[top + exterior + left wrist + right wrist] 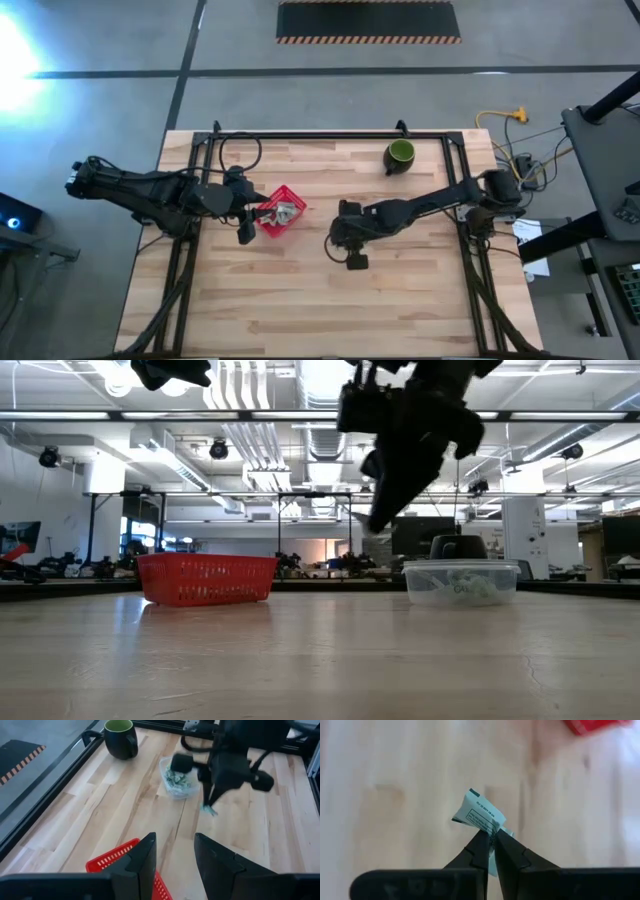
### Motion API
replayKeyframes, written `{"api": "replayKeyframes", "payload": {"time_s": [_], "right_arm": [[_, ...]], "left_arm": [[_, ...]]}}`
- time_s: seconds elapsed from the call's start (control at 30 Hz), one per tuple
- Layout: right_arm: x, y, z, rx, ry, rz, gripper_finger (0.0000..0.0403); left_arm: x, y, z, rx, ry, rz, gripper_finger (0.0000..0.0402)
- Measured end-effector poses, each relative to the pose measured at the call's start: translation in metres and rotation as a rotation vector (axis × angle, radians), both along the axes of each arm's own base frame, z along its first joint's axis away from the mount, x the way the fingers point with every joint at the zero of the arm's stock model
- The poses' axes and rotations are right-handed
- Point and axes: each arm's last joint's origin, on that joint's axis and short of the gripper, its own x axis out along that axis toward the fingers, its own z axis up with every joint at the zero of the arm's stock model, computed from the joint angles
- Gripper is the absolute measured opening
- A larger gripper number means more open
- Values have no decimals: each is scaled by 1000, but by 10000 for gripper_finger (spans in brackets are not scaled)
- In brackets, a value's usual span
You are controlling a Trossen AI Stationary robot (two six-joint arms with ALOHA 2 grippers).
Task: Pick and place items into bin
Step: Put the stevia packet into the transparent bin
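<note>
My right gripper (491, 839) is shut on one pale green-and-white wrapped piece (479, 813) and hovers above the table's middle (350, 252). In the left wrist view that piece (208, 810) hangs under its fingers, next to a clear tub (176, 781) holding several more pieces. The tub (460, 582) stands on the table in the low view. The red basket (281, 212) holds a few pieces. My left gripper (174, 855) is open and touches nothing, above the basket's near left side (245, 230). My right gripper pinches the wrapped piece by its lower edge (490, 831) between the two fingertips. The fingers come from above, slanting down. The piece (373, 528) is lifted clear of the table and sticks out beyond the fingertips.
A dark green cup (400, 155) stands near the table's far edge, right of centre. A black frame (330, 135) runs along the far edge and both sides. The near half of the table (320, 310) is bare wood.
</note>
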Motion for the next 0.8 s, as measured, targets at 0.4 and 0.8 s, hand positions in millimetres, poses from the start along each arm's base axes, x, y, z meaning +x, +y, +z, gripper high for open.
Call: {"api": "replayKeyframes", "payload": {"time_s": [0.4, 0.8], "right_arm": [[-62, -34, 5, -120, 188, -197, 13], [-108, -57, 4, -68, 151, -373, 13]], "left_arm": [[0, 1, 0, 35, 1, 5, 116], [0, 2, 1, 78, 2, 23, 116]]}}
